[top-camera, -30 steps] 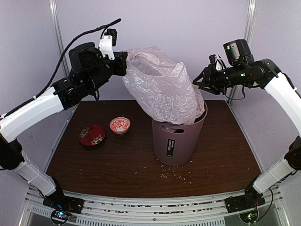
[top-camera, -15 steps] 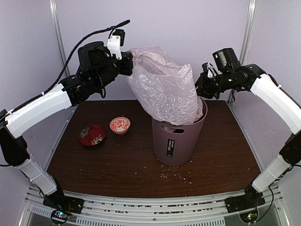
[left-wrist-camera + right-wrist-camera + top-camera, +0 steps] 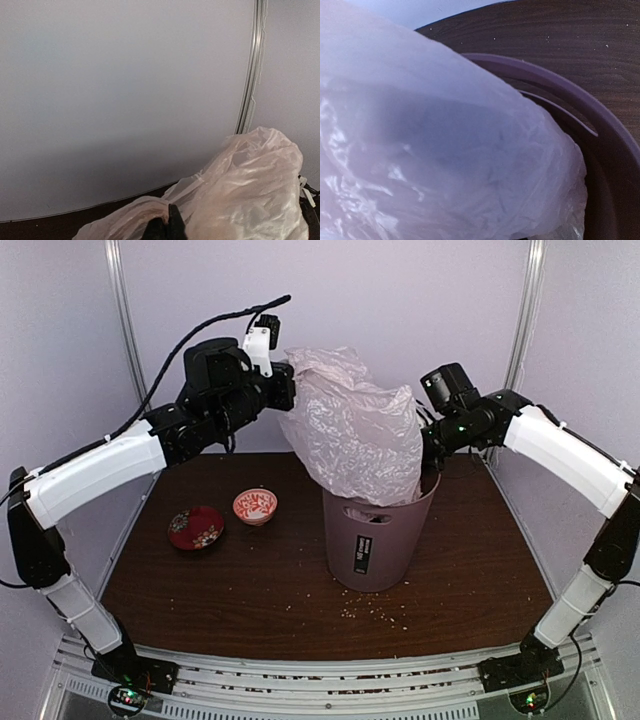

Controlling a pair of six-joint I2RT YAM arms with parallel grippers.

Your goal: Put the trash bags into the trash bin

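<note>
The translucent pinkish-white trash bag (image 3: 350, 430) hangs puffed up, with its lower end inside the mauve trash bin (image 3: 378, 540) at mid table. My left gripper (image 3: 285, 390) is shut on the bag's upper left edge and holds it high. In the left wrist view the dark fingertips (image 3: 170, 227) pinch a fold of the bag (image 3: 250, 190). My right gripper (image 3: 428, 452) is against the bag's right side just above the bin rim. In the right wrist view the bag (image 3: 445, 150) fills the frame and hides the fingers, and the bin rim (image 3: 600, 125) curves at right.
A dark red bowl (image 3: 196, 527) and a white-and-red bowl (image 3: 255, 505) sit on the brown table left of the bin. Crumbs (image 3: 370, 612) lie scattered in front of the bin. Walls close in at the back and sides.
My left gripper has moved right with the bag's edge. My right arm has swung left and down, to the bag's side at the bin rim. The bag has bunched up over the bin.
</note>
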